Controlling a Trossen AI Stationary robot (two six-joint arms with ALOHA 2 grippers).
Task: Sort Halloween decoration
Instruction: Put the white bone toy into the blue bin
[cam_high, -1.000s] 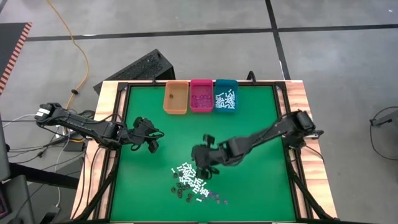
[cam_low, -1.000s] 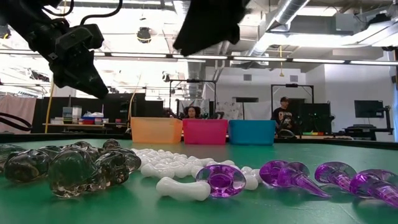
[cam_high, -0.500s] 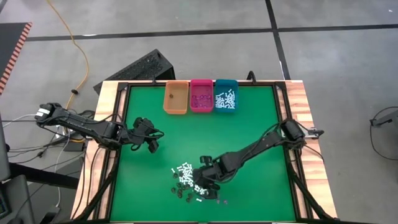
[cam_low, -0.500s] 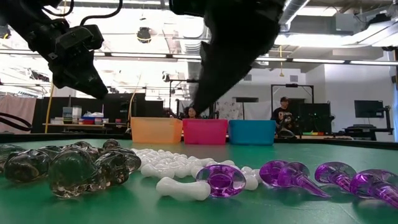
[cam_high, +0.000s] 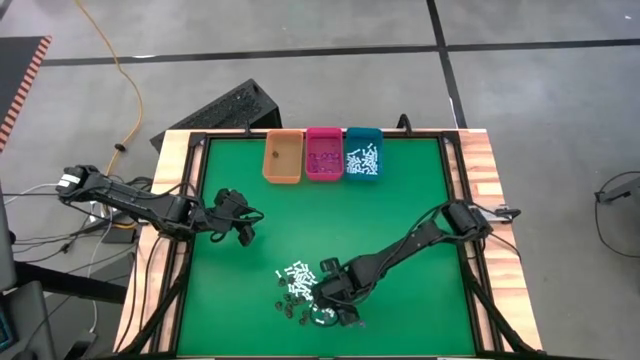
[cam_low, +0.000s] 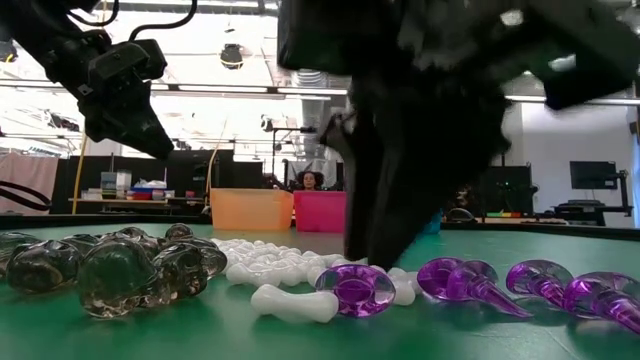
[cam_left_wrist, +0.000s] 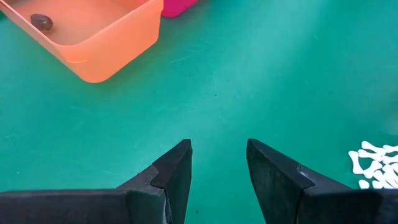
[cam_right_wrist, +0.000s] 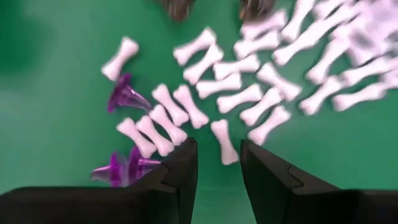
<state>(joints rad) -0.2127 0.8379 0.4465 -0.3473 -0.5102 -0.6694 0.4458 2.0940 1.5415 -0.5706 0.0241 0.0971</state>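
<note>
Green felt covers the table (cam_high: 400, 210), and the right gripper (cam_right_wrist: 219, 163) hangs low over the loose pile near its front edge. Its fingers (cam_right_wrist: 180, 171) stand narrowly apart with nothing between them. Straight ahead of the gap lies a white bone (cam_right_wrist: 222, 142), its long axis running roughly in line with the fingers and not across them, so I judge the wrist need not turn before they can close across the shaft. Just beyond it, more bones (cam_right_wrist: 249, 93) fan out, touching and overlapping; purple spikes (cam_right_wrist: 123, 94) lie off to one side of the fingers, and dark pieces sit at the far fringe, too blurred to describe.

From above, the Halloween decoration (cam_high: 300, 290) is only a small speckled patch near the front edge, and the right arm is plainly the nearer one. The left gripper (cam_left_wrist: 217, 165) waits toward the left edge, well apart from the pile, fingers narrowly apart and holding nothing. Its wrist camera shows a single dark piece lying in the orange bin (cam_left_wrist: 99, 37). At the back edge stand the pink bin (cam_high: 323, 152) and teal bin (cam_high: 362, 152). At table height, the dark clear pieces (cam_low: 110, 270) stand apart from the whites.
</note>
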